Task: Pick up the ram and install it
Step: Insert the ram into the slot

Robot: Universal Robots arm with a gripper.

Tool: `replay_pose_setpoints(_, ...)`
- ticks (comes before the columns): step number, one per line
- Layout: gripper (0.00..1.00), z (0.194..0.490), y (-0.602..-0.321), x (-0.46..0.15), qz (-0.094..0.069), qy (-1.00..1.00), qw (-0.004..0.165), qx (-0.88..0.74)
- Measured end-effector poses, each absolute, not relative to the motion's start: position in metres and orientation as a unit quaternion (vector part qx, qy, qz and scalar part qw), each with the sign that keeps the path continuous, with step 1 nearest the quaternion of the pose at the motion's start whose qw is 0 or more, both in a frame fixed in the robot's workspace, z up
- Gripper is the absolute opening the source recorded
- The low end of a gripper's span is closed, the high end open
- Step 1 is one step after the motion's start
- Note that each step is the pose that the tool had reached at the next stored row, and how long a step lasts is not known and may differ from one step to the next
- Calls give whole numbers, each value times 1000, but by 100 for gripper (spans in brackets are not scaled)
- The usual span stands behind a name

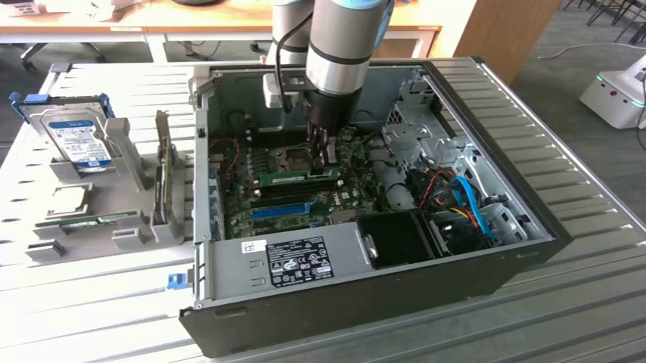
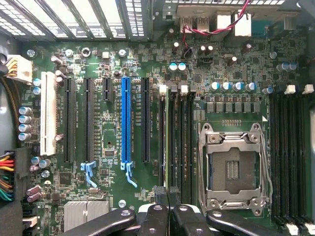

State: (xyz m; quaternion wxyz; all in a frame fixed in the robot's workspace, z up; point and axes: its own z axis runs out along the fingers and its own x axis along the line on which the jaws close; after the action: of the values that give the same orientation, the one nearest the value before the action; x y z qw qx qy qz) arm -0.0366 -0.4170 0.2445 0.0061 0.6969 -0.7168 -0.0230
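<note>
The ram (image 1: pixel 293 179) is a thin green stick standing on edge in a black memory slot of the motherboard, inside the open computer case (image 1: pixel 525 249). My gripper (image 1: pixel 325 160) hangs straight down over the end of the ram nearest the processor socket, its fingers shut together. In the wrist view the ram (image 2: pixel 172 137) shows edge-on in the second slot of a bank of black slots. The shut gripper (image 2: pixel 167 192) sits right above the ram's end. Nothing is visibly held between the fingers (image 2: pixel 160 196). Contact with the ram's top edge cannot be made out.
Beside the ram run a blue expansion slot (image 2: pixel 126 123) and an empty processor socket (image 2: pixel 234 167). Black slots (image 2: pixel 290 147) lie beyond the socket. On the table at the exterior view's left, a grey holder (image 1: pixel 121 234) carries a second green stick (image 1: pixel 99 221) and a hard drive (image 1: pixel 81 140).
</note>
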Motion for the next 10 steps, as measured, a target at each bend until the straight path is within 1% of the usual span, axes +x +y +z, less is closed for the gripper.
replay_pose_setpoints(10,11,244,-417,-36,-23,-719,6,694)
